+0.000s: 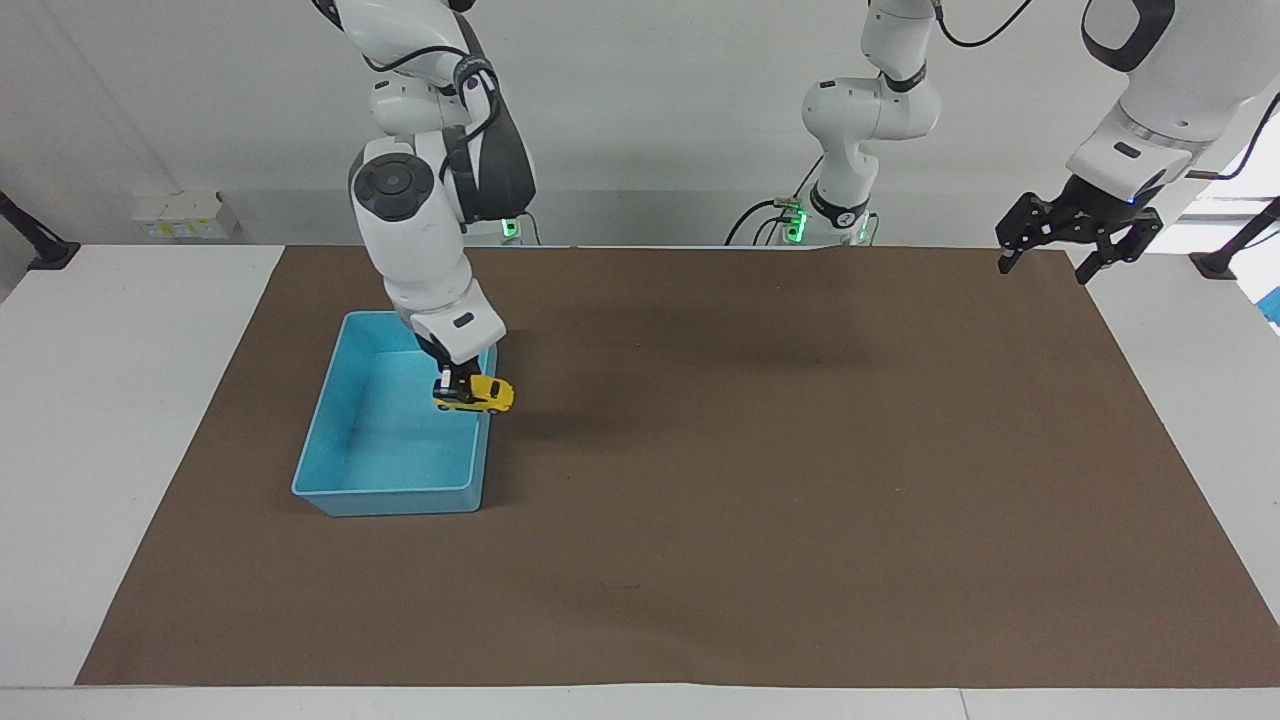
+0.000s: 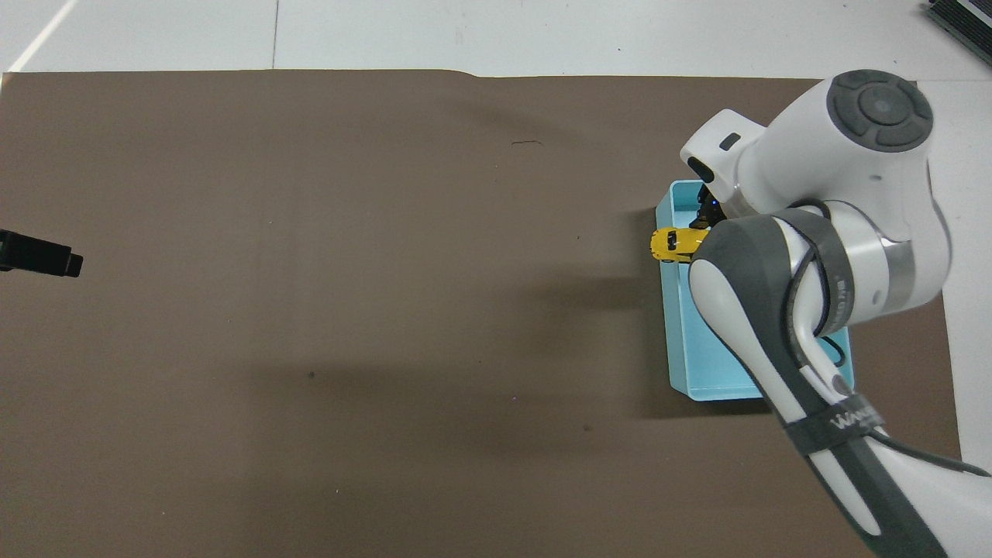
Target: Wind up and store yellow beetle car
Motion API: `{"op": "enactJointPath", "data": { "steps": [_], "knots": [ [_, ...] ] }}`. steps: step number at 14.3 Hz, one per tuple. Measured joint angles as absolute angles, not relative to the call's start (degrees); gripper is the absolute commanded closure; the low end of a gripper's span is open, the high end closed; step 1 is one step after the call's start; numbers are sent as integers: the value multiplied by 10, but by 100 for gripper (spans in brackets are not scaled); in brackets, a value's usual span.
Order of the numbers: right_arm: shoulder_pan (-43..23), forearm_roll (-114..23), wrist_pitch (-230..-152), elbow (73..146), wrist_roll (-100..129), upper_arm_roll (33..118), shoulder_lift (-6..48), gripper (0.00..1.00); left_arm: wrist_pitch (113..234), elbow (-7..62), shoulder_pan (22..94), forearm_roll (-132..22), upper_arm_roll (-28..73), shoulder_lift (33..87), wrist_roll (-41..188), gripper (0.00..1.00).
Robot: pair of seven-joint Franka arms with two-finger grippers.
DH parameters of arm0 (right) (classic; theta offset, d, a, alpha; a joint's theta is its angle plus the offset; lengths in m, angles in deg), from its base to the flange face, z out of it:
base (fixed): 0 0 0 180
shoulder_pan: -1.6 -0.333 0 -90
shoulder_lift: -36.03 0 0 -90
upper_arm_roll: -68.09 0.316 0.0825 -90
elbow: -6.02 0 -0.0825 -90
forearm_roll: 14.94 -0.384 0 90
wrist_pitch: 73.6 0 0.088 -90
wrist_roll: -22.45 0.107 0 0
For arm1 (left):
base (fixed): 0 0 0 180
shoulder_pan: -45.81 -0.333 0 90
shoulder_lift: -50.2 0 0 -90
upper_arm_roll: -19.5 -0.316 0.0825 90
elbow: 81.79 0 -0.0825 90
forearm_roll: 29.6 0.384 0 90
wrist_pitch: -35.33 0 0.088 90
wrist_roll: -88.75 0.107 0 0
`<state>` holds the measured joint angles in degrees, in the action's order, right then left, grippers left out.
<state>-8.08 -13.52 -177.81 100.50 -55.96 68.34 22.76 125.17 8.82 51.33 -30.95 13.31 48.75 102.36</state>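
Right gripper (image 1: pixel 452 380) holds yellow beetle car (image 1: pixel 476 394) lengthwise across tray rim (image 1: pixel 488 430).

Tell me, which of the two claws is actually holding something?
The right gripper, over the blue tray, grips the yellow beetle car. The left gripper waits empty and open.

You're clearly looking at a robotics lab here, not anybody's home. You've got white Franka arms (image 1: pixel 420 200) bolted at a white table (image 1: pixel 120 400) with a plain brown mat (image 1: pixel 750 480) spread over it, cables trailing off the arm bases (image 1: pixel 800 220), green status lights, a bare white wall, and camera mounts clamped at the table's edges (image 1: pixel 40 245).
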Motion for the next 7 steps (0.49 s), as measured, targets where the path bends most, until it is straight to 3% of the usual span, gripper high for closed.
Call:
{"op": "enactJointPath", "data": {
  "steps": [3,7],
  "knots": [
    [-37,-135,-1776,1021,-628,682,231,90,1252,88,513,-309,133,487,1024,0],
    [-9,-135,-1856,1111,-668,682,265,90,1252,88,513,-309,133,487,1024,0]
  ]
}}
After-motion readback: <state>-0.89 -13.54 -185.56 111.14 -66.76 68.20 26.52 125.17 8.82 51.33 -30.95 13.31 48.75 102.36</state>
